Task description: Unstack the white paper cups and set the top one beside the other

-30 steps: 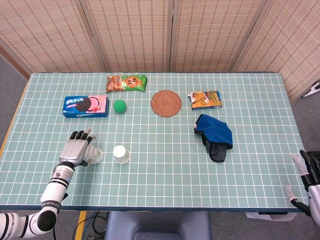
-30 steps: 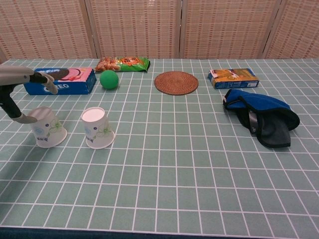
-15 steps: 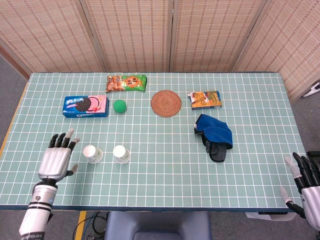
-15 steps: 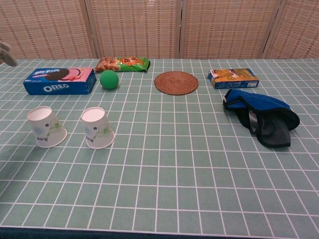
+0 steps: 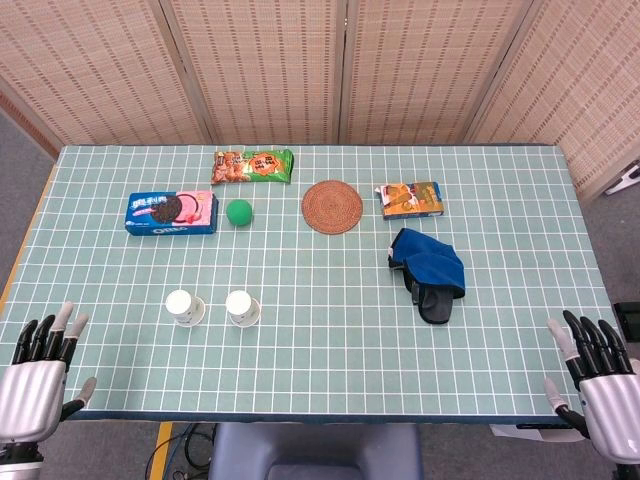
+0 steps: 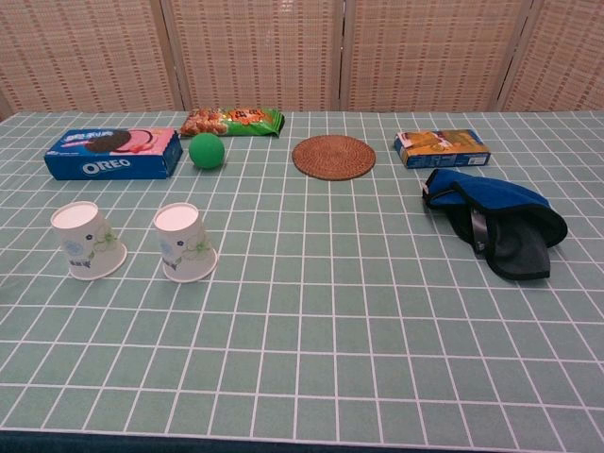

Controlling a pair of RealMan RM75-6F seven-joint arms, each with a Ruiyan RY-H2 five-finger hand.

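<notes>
Paper cups, tapered, upside-down, side by side.

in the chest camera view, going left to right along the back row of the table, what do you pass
Oreo box → green ball → snack bag → woven coaster → orange and blue box.

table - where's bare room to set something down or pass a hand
The widest bare stretch lies between the two paper cups and the blue glove, running to the near edge. The near right corner is bare too. It is crowded along the far side: Oreo box, green ball, snack bag, woven coaster, small box.
</notes>
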